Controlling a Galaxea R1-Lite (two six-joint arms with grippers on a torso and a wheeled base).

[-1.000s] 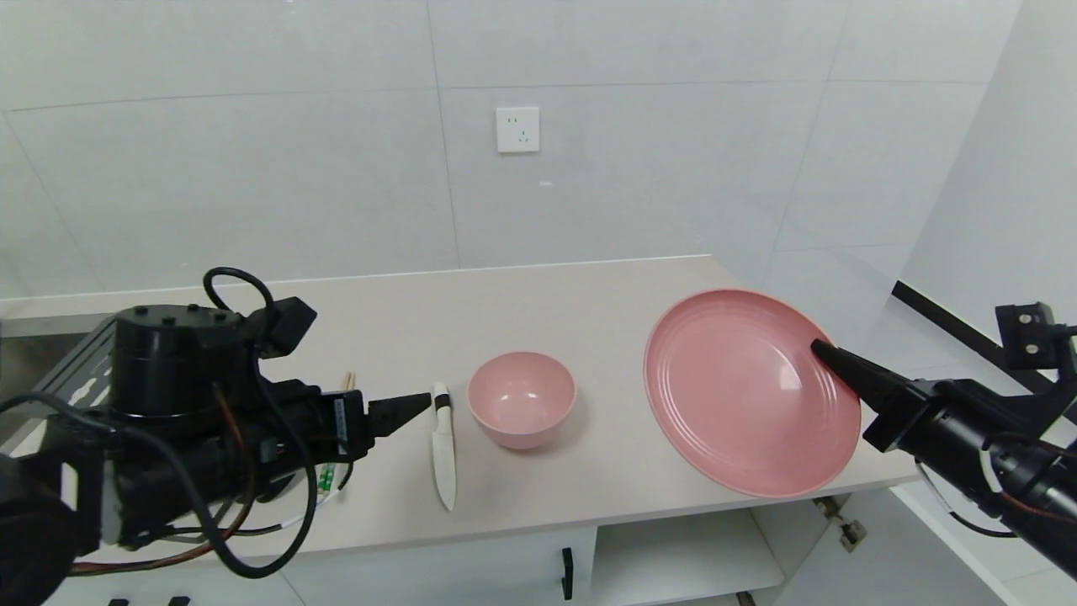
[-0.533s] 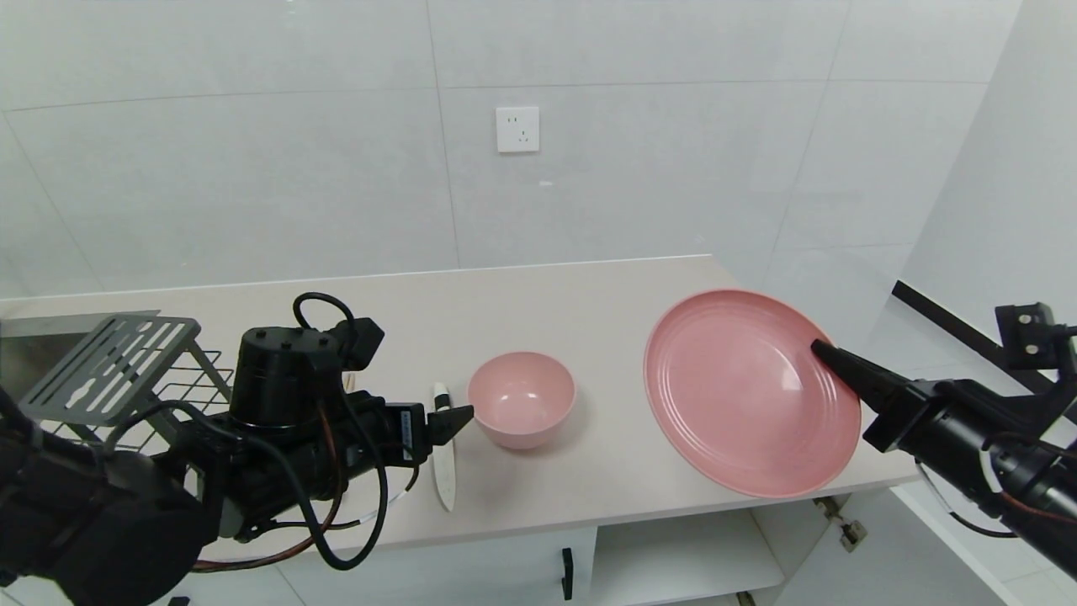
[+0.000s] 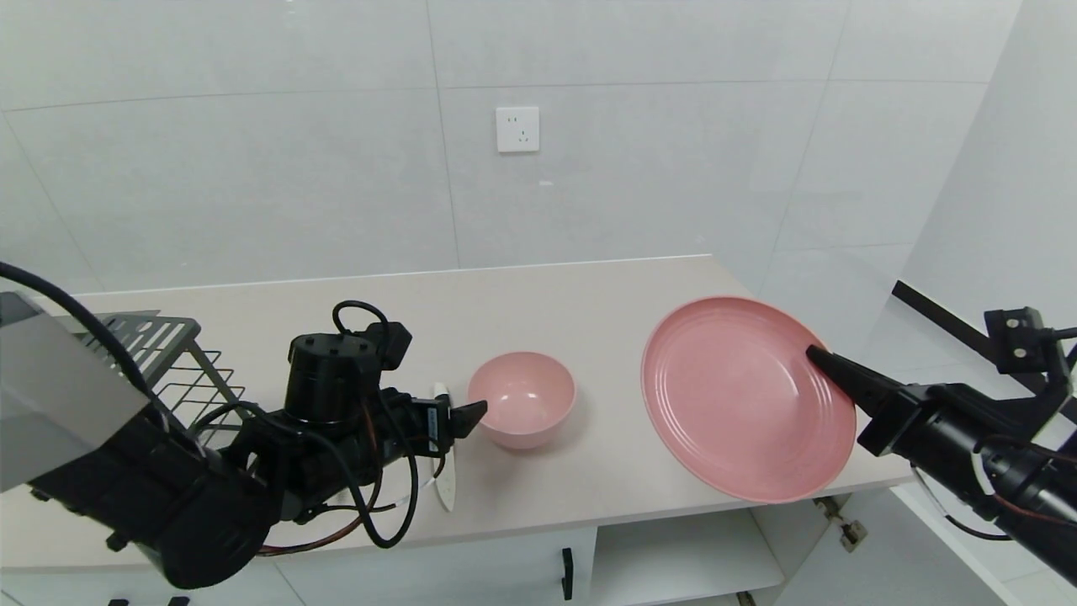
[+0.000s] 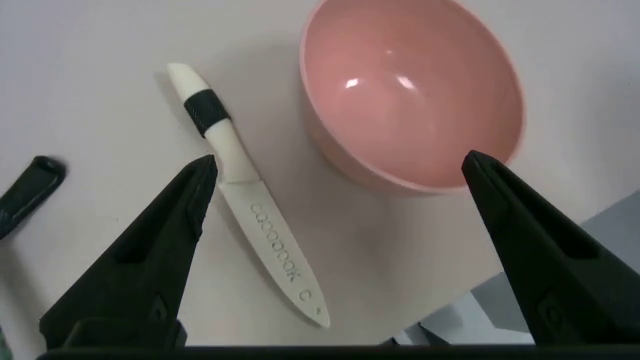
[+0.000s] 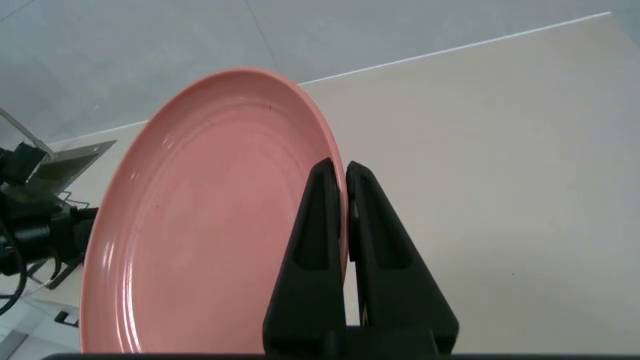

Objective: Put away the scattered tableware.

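Note:
A pink bowl (image 3: 522,398) stands mid-counter. Just left of it lies a white knife (image 3: 444,486) with a black band, partly hidden by my left arm. My left gripper (image 3: 471,412) hovers open beside the bowl's left side. From the left wrist, the bowl (image 4: 410,90) and knife (image 4: 250,190) lie below the left gripper (image 4: 340,165), whose jaws are spread wide. A large pink plate (image 3: 745,396) is tilted up at the counter's right end, with my right gripper (image 3: 814,353) shut on its far-right rim. The right wrist view shows this gripper (image 5: 340,172) pinching the plate (image 5: 200,220).
A wire dish rack (image 3: 172,358) stands at the counter's left end, behind my left arm. The counter's front edge (image 3: 589,515) runs just below the knife tip and plate. An open cabinet shelf (image 3: 681,560) sits under the right part.
My left arm has swung right, from left of the knife up to the bowl, uncovering the dish rack. The held plate has shifted slightly down and left.

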